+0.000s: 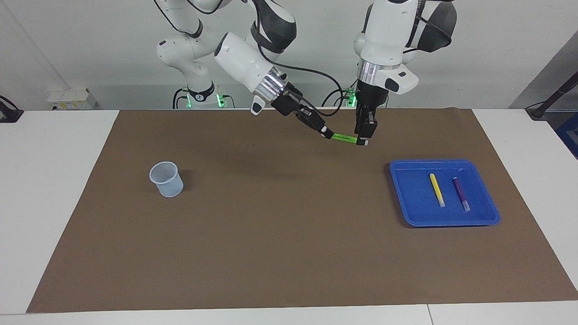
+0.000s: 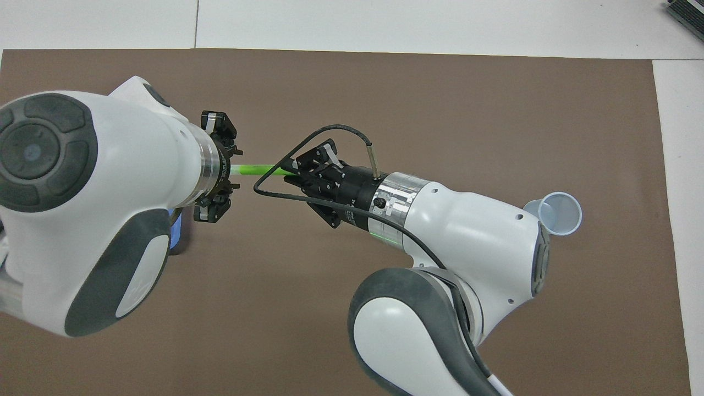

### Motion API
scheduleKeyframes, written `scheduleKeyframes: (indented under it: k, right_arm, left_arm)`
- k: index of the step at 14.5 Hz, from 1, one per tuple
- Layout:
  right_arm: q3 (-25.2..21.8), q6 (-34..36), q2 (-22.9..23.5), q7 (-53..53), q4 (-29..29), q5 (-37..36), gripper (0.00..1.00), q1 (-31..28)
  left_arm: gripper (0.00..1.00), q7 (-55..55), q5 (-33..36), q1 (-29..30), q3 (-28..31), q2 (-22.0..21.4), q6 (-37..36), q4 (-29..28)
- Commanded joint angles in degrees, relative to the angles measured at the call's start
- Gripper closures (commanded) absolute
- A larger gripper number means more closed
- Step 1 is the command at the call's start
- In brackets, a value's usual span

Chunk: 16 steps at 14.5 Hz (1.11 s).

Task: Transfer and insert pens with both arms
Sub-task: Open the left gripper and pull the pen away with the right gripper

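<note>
The green pen [image 1: 344,137] hangs level in the air over the mat, between the two grippers; it also shows in the overhead view [image 2: 256,169]. My left gripper [image 1: 362,141] points straight down and is letting go of the pen's whitish end. My right gripper [image 1: 326,132] reaches in at a slant and is shut on the pen's other end, as the overhead view [image 2: 291,171] also shows. The yellow pen [image 1: 436,189] and the purple pen [image 1: 461,193] lie side by side in the blue tray [image 1: 445,222].
A translucent cup [image 1: 166,179] stands upright on the brown mat toward the right arm's end, also seen in the overhead view [image 2: 560,213]. The tray sits toward the left arm's end; in the overhead view only a sliver of it [image 2: 176,236] shows beneath the left arm.
</note>
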<state>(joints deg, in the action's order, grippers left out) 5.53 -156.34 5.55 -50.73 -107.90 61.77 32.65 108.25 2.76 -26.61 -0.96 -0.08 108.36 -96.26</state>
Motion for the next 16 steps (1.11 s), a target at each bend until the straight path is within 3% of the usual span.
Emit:
scheduleKeyframes:
  k: [1, 2, 5, 8, 11, 16]
  right_arm:
    - [0.1, -0.3, 0.7, 0.3, 0.9, 0.8, 1.00, 0.0]
    - [0.1, 0.2, 0.7, 1.4, 0.9, 0.3, 1.00, -0.1]
    - [-0.1, 4.2, 0.0, 8.5, 0.1, -0.1, 1.00, -1.4]
    - [-0.3, 9.0, -0.4, 11.1, -0.4, -4.0, 1.00, -3.2]
    - [-0.2, 17.3, -0.5, 13.8, -0.3, -19.0, 1.00, -6.4]
    - [-0.2, 28.6, -1.3, 30.0, -0.6, -30.7, 1.00, -11.6]
  left_arm:
    - [0.51, -0.2, 0.7, -0.7, 0.6, -1.5, 0.2, -1.2]
    - [0.50, -0.2, 0.7, -0.7, 0.5, -1.6, 0.2, -1.4]
    - [0.27, -0.2, 0.6, -0.6, 0.5, -1.7, 0.4, -1.5]
    - [0.27, -2.2, 0.6, -0.5, 0.5, -2.1, 0.7, -2.5]
    - [0.27, -11.3, 0.2, 0.2, 0.7, -2.8, 0.8, -4.0]
    - [0.29, -35.3, -5.1, 4.5, 0.9, -3.3, -0.8, -4.6]
